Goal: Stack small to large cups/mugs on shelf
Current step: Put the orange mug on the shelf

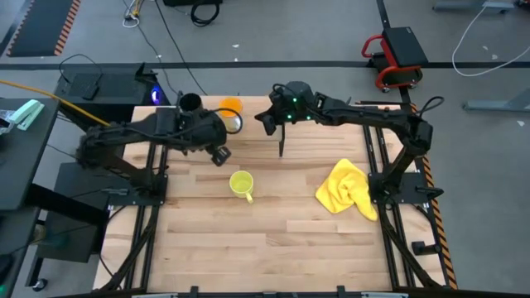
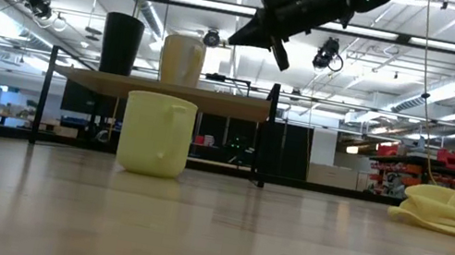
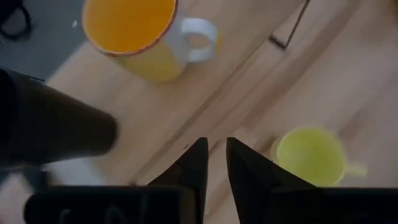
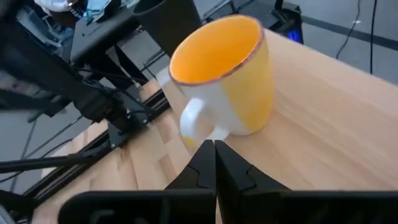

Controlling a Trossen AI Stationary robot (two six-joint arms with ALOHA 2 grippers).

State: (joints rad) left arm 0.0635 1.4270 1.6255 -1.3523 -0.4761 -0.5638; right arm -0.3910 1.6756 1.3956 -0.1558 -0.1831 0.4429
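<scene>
The black cup (image 1: 190, 103) and the orange mug (image 1: 229, 108) stand upright side by side on the light-wood shelf (image 2: 222, 103), black cup toward the table's left. In the low view the black cup (image 2: 120, 43) and the mug (image 2: 181, 60) show above the board. The yellow-green cup (image 1: 241, 184) stands upright on the tabletop in front of the shelf, also seen as yellow-green cup (image 2: 156, 134). My left gripper (image 1: 219, 155) hovers above the shelf's near edge, empty, fingers a narrow gap apart (image 3: 214, 152). My right gripper (image 4: 214, 149) is shut and empty, above the shelf to the right of the mug's handle (image 4: 196, 121).
A crumpled yellow cloth (image 1: 346, 189) lies on the table's right side. The shelf's thin black legs (image 2: 268, 135) stand on the tabletop. The table's near half is bare wood (image 1: 273, 248). Black boxes and cables sit beyond the table's left and far edges.
</scene>
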